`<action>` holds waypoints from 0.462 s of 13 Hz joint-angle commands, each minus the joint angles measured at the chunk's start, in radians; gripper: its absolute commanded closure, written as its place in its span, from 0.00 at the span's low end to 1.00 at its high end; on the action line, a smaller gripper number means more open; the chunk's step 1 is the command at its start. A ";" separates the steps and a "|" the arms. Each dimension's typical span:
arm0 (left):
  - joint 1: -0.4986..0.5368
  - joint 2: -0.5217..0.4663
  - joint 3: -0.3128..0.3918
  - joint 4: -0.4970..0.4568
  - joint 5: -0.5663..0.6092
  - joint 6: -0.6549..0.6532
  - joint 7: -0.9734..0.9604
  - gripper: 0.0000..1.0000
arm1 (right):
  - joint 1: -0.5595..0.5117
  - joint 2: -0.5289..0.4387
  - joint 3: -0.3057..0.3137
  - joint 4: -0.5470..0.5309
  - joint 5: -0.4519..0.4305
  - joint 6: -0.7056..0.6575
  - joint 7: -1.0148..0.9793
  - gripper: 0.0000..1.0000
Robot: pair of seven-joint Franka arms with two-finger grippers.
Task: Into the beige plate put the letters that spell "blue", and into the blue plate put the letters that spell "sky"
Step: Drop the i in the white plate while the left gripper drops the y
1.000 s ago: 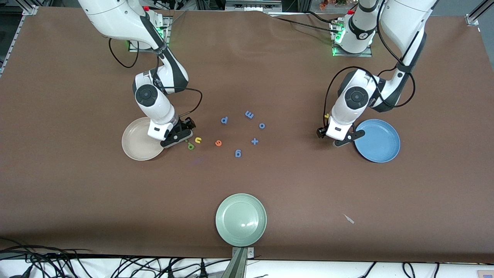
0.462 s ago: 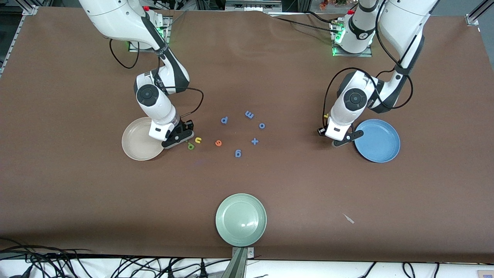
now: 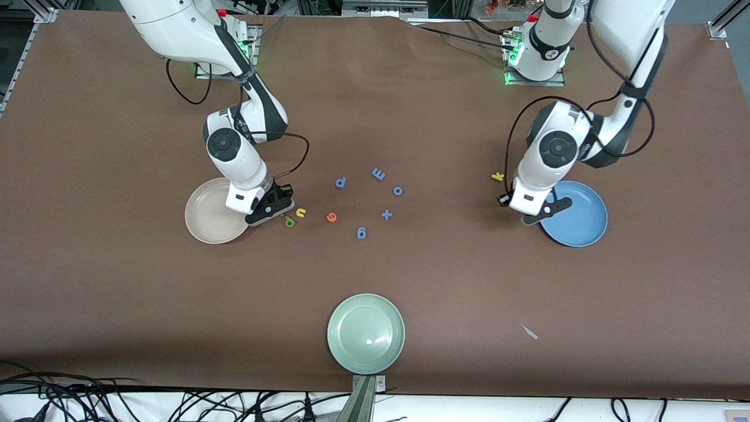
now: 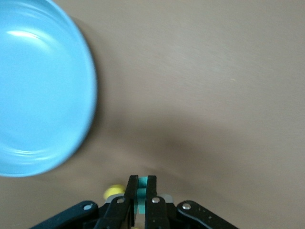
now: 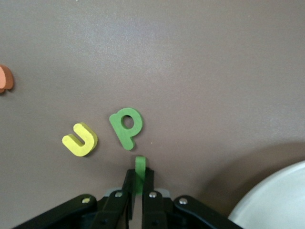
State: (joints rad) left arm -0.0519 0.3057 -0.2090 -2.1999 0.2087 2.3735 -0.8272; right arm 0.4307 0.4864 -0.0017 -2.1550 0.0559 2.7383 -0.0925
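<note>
My left gripper (image 4: 142, 178) is shut on the teal "y" (image 4: 141, 196), over the table beside the blue plate (image 4: 38, 86). A yellow letter (image 4: 113, 192) shows partly under that gripper; I cannot read it. The yellow "k" (image 3: 498, 176) lies farther from the front camera than the left gripper (image 3: 524, 212). My right gripper (image 5: 140, 172) is shut on the olive-green bar "l" (image 5: 139, 163), low beside the beige plate (image 5: 281, 200). The green "b" (image 5: 126, 126), yellow "u" (image 5: 80, 139) and orange "e" (image 5: 5, 78) lie on the table close by.
Several blue letters (image 3: 378, 174) lie scattered mid-table between the two arms. A pale green plate (image 3: 365, 333) sits near the front edge. A small scrap (image 3: 530, 332) lies toward the left arm's end.
Both grippers have shut, the left on the "y" and the right on the "l". The left arm has shifted toward the blue plate, uncovering the "k". The right arm has barely moved.
</note>
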 commanded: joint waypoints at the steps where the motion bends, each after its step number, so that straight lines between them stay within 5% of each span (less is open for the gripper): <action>1: 0.056 -0.048 -0.003 -0.021 0.026 -0.056 0.077 1.00 | -0.007 -0.054 -0.004 0.039 0.009 -0.131 -0.007 0.98; 4: 0.174 -0.040 -0.001 -0.027 0.037 -0.050 0.264 0.98 | -0.012 -0.089 -0.079 0.190 0.010 -0.463 -0.045 0.98; 6: 0.204 -0.027 -0.001 -0.026 0.047 -0.036 0.302 0.97 | -0.012 -0.101 -0.159 0.215 0.015 -0.540 -0.171 0.98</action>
State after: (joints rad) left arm 0.1251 0.2755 -0.2009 -2.2191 0.2171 2.3226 -0.5638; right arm 0.4246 0.3936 -0.1020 -1.9613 0.0560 2.2655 -0.1603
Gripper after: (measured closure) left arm 0.903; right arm 0.912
